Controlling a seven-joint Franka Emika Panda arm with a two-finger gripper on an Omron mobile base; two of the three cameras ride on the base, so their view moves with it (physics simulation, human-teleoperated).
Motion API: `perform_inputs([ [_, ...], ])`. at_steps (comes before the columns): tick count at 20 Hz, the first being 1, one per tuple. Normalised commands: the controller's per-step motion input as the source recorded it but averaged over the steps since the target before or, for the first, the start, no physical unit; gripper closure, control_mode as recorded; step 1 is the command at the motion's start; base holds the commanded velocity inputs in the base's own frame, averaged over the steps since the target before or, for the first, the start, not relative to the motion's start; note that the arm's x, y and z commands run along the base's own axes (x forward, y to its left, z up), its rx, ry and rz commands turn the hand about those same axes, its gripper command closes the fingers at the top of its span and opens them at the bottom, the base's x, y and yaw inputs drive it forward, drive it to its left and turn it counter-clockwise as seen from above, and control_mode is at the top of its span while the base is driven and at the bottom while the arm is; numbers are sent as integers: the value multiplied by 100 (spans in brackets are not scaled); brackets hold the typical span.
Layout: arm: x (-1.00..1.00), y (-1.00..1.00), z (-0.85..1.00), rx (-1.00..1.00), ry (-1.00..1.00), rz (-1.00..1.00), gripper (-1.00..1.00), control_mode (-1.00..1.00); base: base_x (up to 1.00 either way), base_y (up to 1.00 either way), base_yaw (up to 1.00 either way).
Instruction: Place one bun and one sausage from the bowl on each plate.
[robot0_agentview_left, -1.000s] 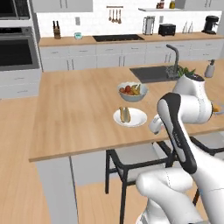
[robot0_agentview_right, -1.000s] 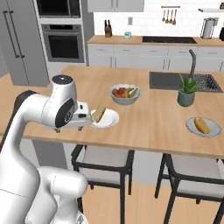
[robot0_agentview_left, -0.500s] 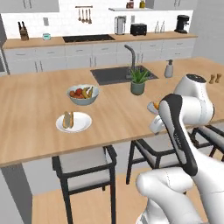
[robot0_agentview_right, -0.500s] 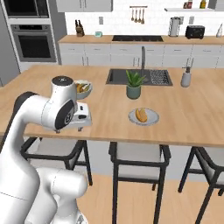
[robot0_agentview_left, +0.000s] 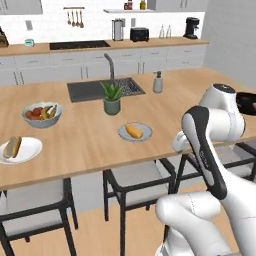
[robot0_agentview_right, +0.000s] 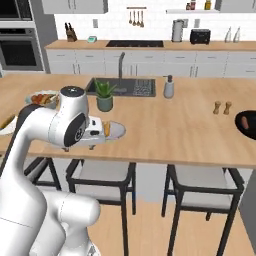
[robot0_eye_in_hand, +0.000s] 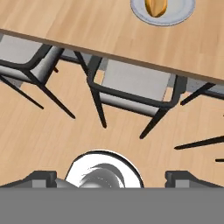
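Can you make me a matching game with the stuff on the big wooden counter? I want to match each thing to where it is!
Things:
1. small green plant in a grey pot
2. white fruit bowl
3. round pale plate with only a bun
4. grey soap bottle

Places:
A. right of the sink
B. nearest the counter's front edge
C. just in front of the sink
D. far left, behind another plate

Pairs: 1-C, 2-D, 3-B, 4-A
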Motion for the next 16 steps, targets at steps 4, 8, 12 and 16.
perform_inputs([
  [4, 0, 0, 0, 0, 0, 0, -100, 100, 9, -100, 0],
  [8, 0, 0, 0, 0, 0, 0, -100, 100, 7, -100, 0],
  [12, 0, 0, 0, 0, 0, 0, -100, 100, 28, -100, 0],
  [16, 0, 0, 0, 0, 0, 0, -100, 100, 50, -90, 13],
])
